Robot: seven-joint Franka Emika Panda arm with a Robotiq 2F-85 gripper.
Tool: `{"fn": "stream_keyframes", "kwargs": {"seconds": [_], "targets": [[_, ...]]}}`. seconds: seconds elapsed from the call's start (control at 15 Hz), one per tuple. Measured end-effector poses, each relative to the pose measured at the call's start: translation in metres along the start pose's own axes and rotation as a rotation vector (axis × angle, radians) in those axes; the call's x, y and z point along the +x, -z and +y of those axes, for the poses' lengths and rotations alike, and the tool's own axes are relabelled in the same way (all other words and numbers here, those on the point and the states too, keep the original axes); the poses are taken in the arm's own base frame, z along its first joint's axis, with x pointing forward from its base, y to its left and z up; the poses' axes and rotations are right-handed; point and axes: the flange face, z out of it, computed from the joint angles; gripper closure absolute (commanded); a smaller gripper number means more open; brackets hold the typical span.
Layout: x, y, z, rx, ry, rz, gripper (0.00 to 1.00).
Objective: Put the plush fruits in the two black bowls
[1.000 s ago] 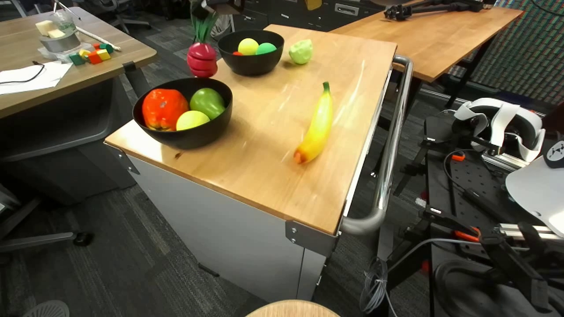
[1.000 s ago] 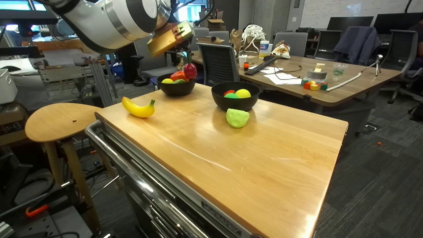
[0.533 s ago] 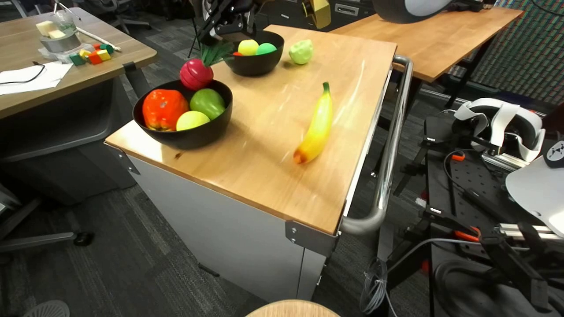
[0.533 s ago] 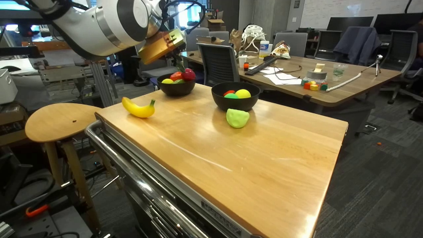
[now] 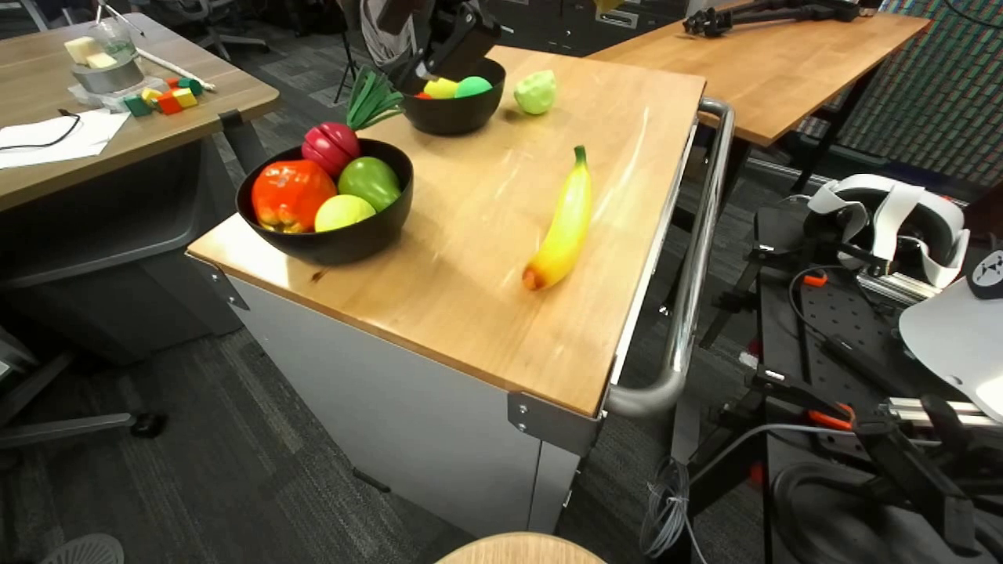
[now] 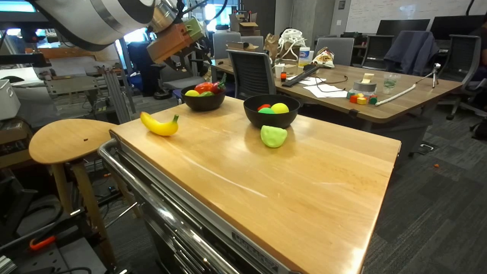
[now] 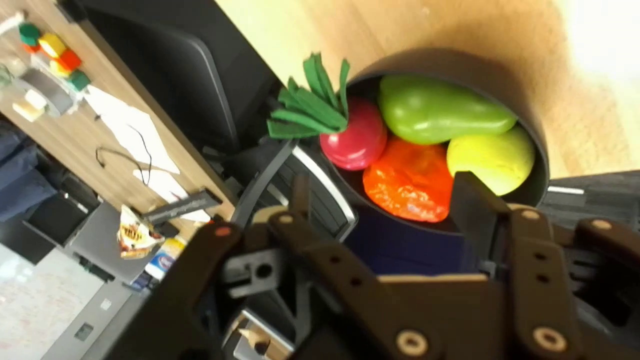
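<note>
Here's my gripper, released, its two fingers spread well apart, up above the four-fruit bowl. And there's the radish inside, right at the rim, leaves fanning out over the edge toward the upper left of my wrist view! Packed in with it: a green fruit stretched lengthwise along the rim, a red fruit and a yellow fruit.

Out on the tabletop lies the banana, long axis running steeply up an exterior view, green stem pointing to the top.

Now what I can't get: one finger blurs across the bowl's lower rim; the arm runs off the top of an exterior view; my fingers mask part of the other black bowl, where a red ball barely peeks out behind a green ball and a yellow ball.

Near that bowl, the pale green fruit. A metal rail flanks the banana's side; a wooden stool stands past the corner.
</note>
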Motion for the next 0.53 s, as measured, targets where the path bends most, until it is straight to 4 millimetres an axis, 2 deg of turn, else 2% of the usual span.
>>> {"fn": "stream_keyframes", "kwargs": {"seconds": [0.13,0.33,0.47,0.53], "targets": [[-0.010,0.020,0.010,0.010,-0.053,-0.120,0.00],[-0.037,0.057,0.044,0.006,-0.150,-0.297,0.00],[-0.052,0.076,0.064,-0.005,-0.187,-0.346,0.00],[-0.055,0.080,0.068,-0.009,-0.194,-0.351,0.00]]}}
